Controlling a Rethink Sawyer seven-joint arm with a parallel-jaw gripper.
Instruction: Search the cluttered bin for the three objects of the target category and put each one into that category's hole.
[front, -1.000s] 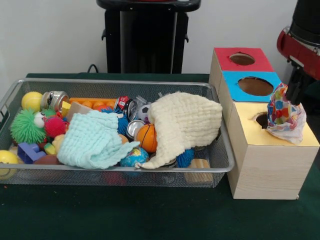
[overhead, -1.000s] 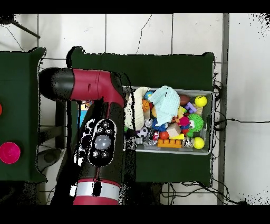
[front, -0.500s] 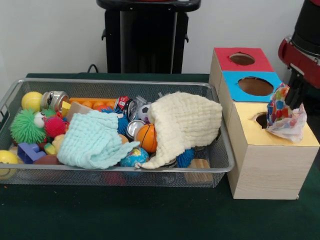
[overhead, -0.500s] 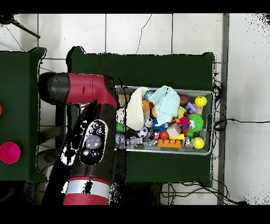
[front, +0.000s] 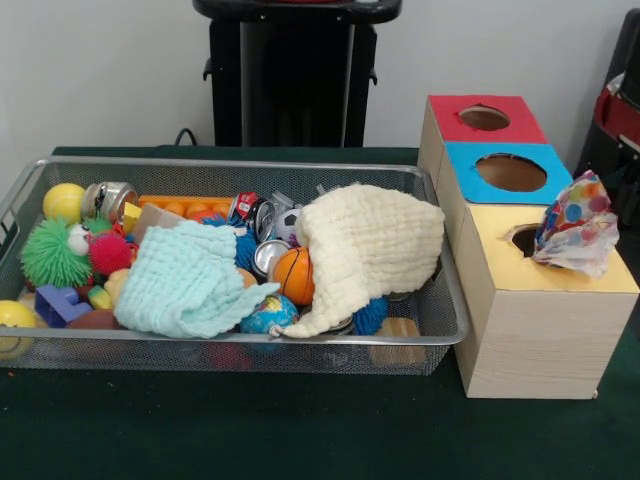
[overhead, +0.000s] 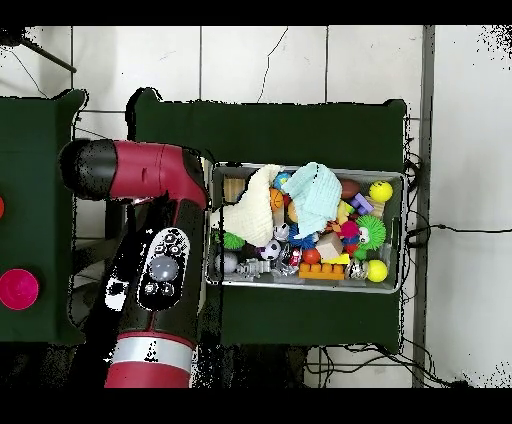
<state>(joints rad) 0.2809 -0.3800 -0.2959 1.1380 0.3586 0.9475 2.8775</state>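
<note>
Beside my arm (overhead: 150, 270), whose gripper's state I can't tell, the patterned cloth (front: 573, 225) sits half-out of the yellow box's hole (front: 524, 240); left bunched, it could slide off.

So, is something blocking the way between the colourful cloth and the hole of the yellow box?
Nothing visible blocks it. The colourful cloth sits on the yellow box, bunched over the right side of its hole; the left part of the hole shows open. The hand is partly in view.
</note>
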